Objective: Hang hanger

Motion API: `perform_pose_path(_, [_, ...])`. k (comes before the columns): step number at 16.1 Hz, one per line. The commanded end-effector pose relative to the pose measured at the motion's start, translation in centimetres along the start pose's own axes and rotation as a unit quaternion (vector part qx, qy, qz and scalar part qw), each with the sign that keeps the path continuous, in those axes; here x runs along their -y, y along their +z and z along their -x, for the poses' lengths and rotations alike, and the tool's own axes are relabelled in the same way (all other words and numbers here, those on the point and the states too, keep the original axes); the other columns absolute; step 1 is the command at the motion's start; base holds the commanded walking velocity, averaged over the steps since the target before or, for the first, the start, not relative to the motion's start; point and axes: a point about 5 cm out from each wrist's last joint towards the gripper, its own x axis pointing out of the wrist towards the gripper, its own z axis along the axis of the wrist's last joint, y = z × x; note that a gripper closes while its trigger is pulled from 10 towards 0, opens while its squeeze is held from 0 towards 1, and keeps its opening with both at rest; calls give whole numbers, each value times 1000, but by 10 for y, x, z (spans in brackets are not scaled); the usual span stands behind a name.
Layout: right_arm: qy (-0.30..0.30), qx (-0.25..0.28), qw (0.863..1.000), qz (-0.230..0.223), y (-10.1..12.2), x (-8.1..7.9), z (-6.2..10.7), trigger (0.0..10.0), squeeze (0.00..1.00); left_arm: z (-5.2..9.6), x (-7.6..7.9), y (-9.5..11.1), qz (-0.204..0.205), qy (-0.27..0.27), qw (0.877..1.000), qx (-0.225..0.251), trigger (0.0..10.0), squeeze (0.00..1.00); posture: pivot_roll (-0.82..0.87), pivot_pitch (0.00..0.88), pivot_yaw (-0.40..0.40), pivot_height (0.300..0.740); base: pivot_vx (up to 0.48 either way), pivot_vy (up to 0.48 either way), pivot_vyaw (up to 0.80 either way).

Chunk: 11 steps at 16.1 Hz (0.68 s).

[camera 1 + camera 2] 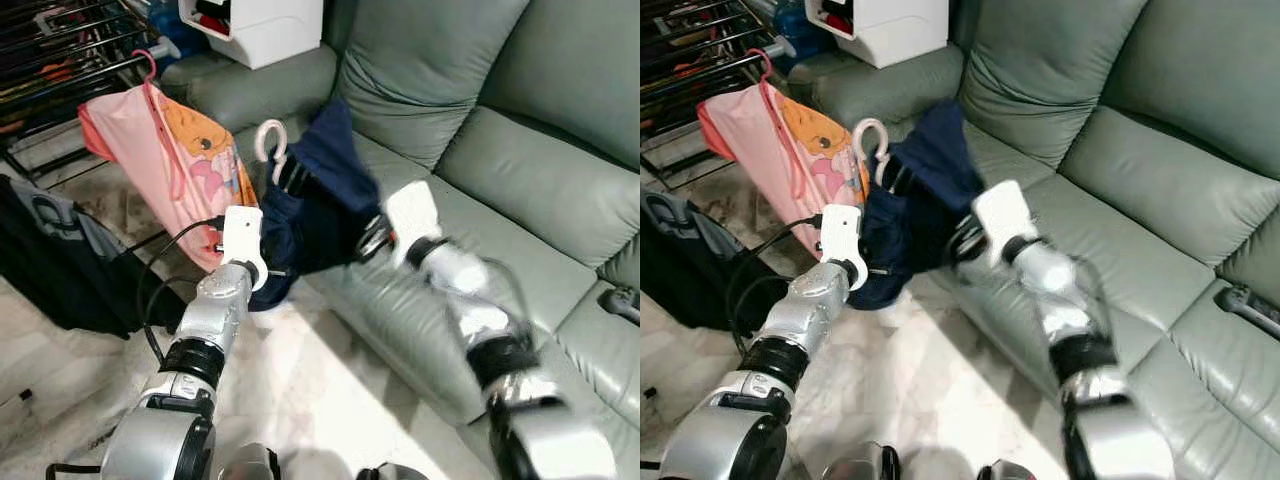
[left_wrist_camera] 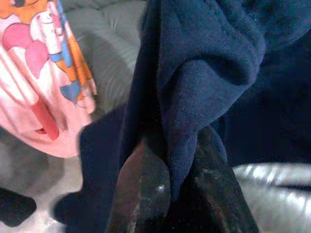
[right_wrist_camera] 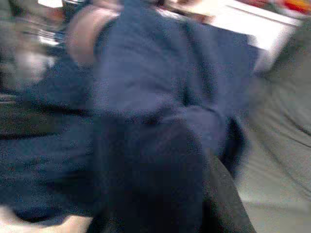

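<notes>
— Where is the hanger?

— The pale hanger shows its hook above a navy garment, which is held up in front of the grey-green sofa. The hook stands clear of the cloth, tilted a little; the rest of it is hidden inside the garment.

— And the fingers?

— The left gripper is below the hook, at the garment's lower left edge. In the left wrist view its two black fingers are closed narrow on a fold of the navy cloth, which is pinched between them. The right gripper is at the garment's right side, lower than the hook, its arm blurred. The right wrist view is smeared; dark cloth covers the fingers, and I cannot tell whether they are closed.

— Do either of them touch the hanger itself?

— Not that I can see; both are at the cloth, with the hook above and between them.

— What surrounds it?

— A pink printed garment hangs on a pink hanger from a dark drying rack, just left of the navy one. A white box sits on the sofa arm, and a black garment hangs over the pale floor.
</notes>
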Motion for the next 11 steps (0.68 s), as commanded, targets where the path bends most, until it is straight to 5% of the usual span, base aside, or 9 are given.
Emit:
perform_pose_path(1, [75,-8,997,-7,-4,-22,4,0,0,0,-11,14,29,34,999,23,0,0,-32,21,23,740,0,0,0])
perform_pose_path(2, [95,-21,995,-5,-9,-29,6,0,0,0,-10,15,33,34,999,23,0,0,-32,21,23,740,0,0,0])
perform_pose_path(3, [114,-51,992,16,-20,-38,10,10000,0,-1,-8,17,38,28,999,24,0,0,-28,20,23,740,0,0,0])
perform_pose_path(4, [106,-68,991,41,-27,-40,13,10000,1000,-1,-7,18,34,20,999,26,0,0,-28,20,23,740,0,0,0])
perform_pose_path(7, [114,-61,984,123,-24,-37,21,10000,1000,0,-13,19,27,21,999,26,0,0,-30,23,22,740,0,0,0])
perform_pose_path(11, [208,-47,969,125,-24,-58,36,10000,1000,0,-18,23,33,27,998,36,0,0,-35,26,21,740,0,0,0])
